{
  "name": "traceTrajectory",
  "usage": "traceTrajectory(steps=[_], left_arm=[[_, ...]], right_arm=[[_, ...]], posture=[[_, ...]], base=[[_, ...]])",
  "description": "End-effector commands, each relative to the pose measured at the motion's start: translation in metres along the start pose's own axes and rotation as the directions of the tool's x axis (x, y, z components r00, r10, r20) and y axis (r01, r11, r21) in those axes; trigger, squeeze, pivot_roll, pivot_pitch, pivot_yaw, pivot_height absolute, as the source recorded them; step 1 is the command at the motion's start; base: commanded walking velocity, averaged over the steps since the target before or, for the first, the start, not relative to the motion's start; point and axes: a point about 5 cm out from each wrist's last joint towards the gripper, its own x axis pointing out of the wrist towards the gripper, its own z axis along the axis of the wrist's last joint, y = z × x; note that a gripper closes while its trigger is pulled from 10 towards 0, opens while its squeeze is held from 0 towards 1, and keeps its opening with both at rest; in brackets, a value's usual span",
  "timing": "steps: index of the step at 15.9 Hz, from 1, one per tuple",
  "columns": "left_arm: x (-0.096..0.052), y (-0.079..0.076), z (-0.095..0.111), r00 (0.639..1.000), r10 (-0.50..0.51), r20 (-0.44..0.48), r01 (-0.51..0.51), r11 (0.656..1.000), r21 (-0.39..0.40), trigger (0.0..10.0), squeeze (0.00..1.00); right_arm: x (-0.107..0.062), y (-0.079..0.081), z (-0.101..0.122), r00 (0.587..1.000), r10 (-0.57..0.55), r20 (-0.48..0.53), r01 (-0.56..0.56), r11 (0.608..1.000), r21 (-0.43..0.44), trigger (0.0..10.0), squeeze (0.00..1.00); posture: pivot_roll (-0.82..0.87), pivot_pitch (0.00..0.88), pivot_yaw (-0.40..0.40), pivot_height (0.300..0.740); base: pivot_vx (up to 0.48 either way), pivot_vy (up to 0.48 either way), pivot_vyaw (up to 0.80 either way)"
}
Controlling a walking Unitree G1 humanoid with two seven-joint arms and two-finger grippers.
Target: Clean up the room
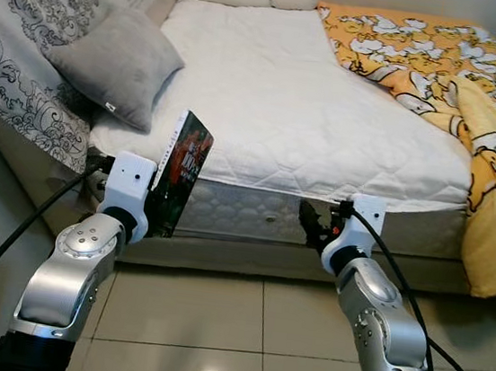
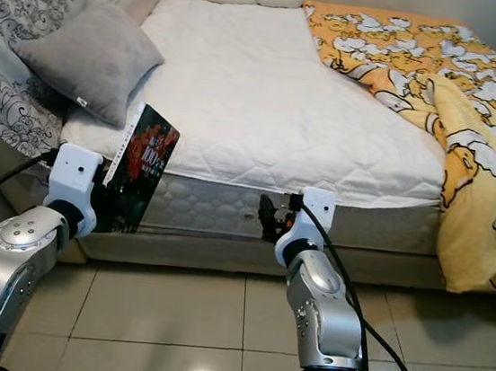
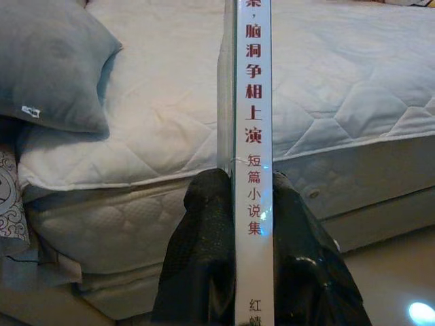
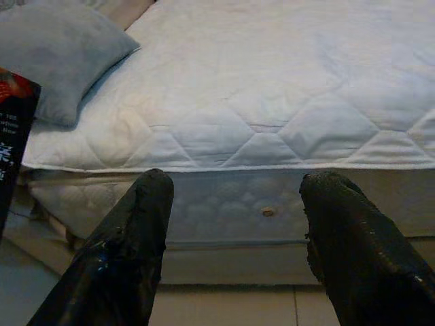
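Left gripper (image 3: 234, 204) is clamped on a dark book (image 1: 181, 173), holding it upright in front of the mattress (image 1: 311, 112) near its left front corner, below the grey pillow (image 1: 118, 61). Right gripper (image 4: 238, 204), fingers spread apart and empty, faces the mattress's front edge.

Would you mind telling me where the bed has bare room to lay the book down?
The white mattress is bare between the grey pillow and the yellow blanket. Those two sides are crowded. The left gripper holds the book near the front edge.
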Motion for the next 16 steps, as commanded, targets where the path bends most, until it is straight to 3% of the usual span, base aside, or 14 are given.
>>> traceTrajectory(steps=[1, 14, 16], left_arm=[[0.0012, 0.0003, 0.0148, 0.998, 0.006, 0.067, -0.006, 1.0, 0.01, 10.0, 0.0], [0.0034, 0.0034, 0.0137, 0.998, 0.001, 0.057, -0.002, 1.0, 0.015, 10.0, 0.0], [0.0034, 0.0039, 0.0137, 0.998, 0.003, 0.056, -0.003, 1.0, 0.016, 10.0, 0.0]], right_arm=[[-0.0005, -0.001, 0.003, 1.0, -0.003, 0.01, 0.003, 1.0, -0.015, 10.0, 0.0], [0.0037, 0.0074, 0.0049, 0.998, 0.055, 0.007, -0.055, 0.996, -0.068, 10.0, 0.0], [0.0035, 0.0087, 0.0049, 0.998, 0.064, 0.007, -0.063, 0.995, -0.072, 10.0, 0.0]], posture=[[-0.05, 0.0, 0.03, 0.74], [-0.05, 0.0, 0.034, 0.74], [-0.05, 0.0, 0.033, 0.74]], base=[[0.259, 0.0, 0.0], [0.357, 0.0, 0.0], [0.381, 0.0, 0.48]])
